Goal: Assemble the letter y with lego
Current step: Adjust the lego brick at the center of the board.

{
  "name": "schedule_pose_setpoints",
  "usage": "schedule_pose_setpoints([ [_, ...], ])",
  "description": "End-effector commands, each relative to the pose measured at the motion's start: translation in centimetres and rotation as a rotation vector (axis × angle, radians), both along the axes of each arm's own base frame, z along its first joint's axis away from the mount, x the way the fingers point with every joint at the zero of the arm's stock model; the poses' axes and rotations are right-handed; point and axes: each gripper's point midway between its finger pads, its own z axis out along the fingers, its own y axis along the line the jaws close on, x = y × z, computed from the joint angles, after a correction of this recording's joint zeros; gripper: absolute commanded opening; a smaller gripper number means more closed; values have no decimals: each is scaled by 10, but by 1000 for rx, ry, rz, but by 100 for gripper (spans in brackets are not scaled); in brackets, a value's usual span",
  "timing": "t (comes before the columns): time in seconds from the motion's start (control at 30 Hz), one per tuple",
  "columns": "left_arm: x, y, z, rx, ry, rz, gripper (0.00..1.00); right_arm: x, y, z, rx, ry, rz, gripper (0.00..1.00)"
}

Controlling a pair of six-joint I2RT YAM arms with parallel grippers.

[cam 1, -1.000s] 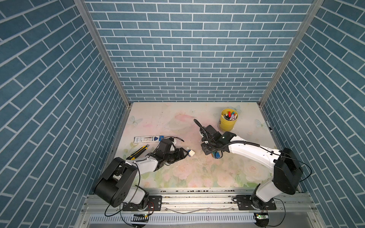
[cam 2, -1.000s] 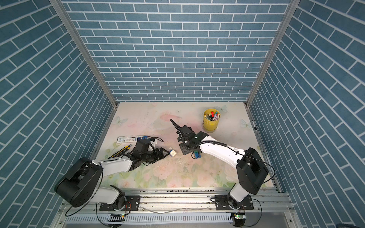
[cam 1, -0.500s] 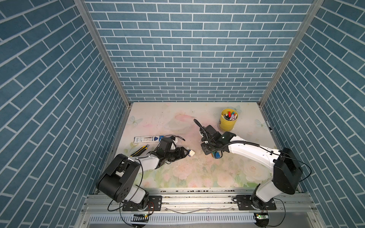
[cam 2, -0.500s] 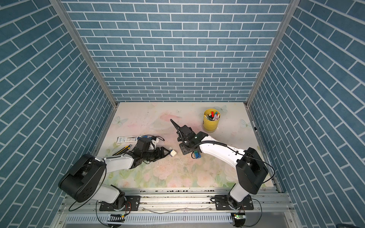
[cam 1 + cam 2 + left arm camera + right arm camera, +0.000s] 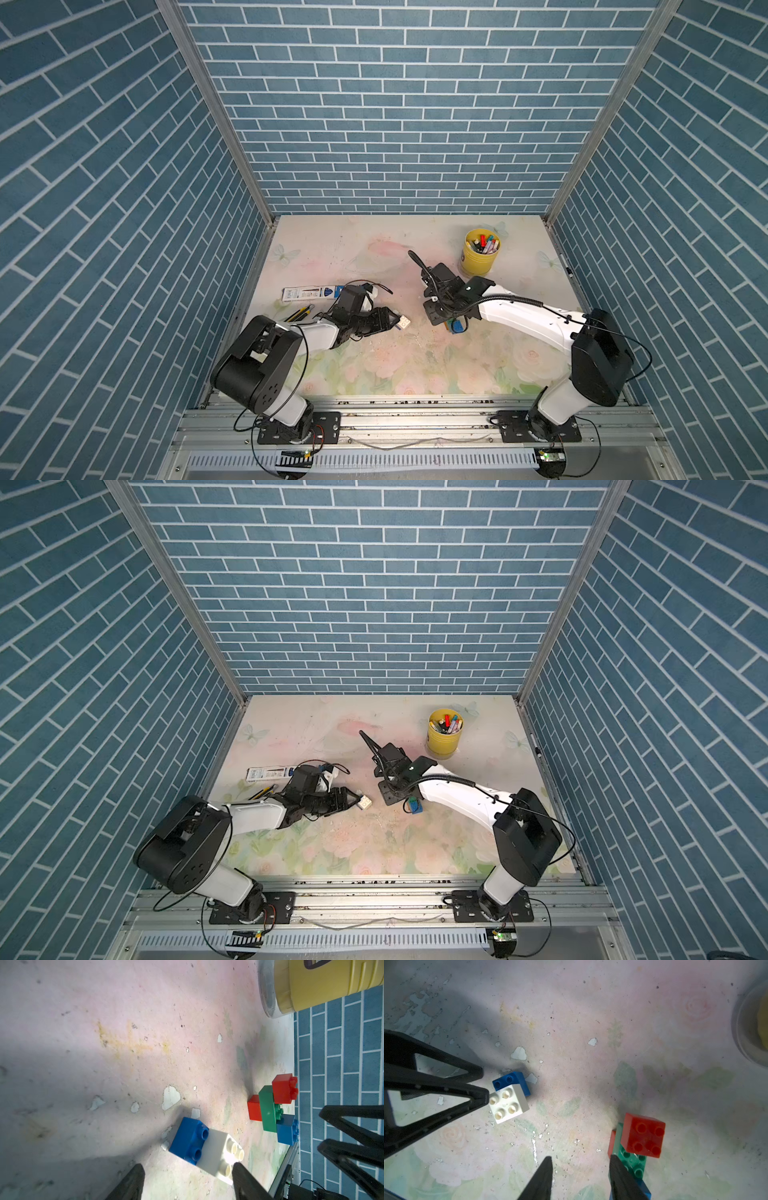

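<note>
Left gripper: the left gripper [image 5: 187,1167] is spread low over the counter [image 5: 104,1043], one tip touching the white brick [image 5: 218,1147], apparently lined up to pinch.
Loose lego: white brick joined to a blue brick [image 5: 187,1138], lying between the arms, likely the missing piece.
Right gripper: the right gripper [image 5: 581,1157] has its jaws apart and holds nothing. One finger overlaps the green brick [image 5: 631,1159], hovering above without touching it.
Letter y: the unfinished letter y [image 5: 268,1111], a red, green and blue cluster, sits on the counter beside the right gripper.

- Blue brick-patterned walls [image 5: 399,104] closed in three sides of the floral table [image 5: 353,249].
- Aluminium posts [image 5: 218,112] rose from the table's far corners.
- The tabletop looked worn and flaked under bright, even light.
</note>
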Motion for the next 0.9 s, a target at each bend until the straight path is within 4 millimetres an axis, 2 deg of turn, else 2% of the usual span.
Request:
schedule_pose_setpoints([
  [0.0, -36, 27, -51, 157, 188, 5, 70, 1, -6, -9, -21, 29, -53, 46],
  [0.87, -47, 37, -73, 242, 261, -15, 64, 5, -18, -10, -36, 37, -91, 46],
])
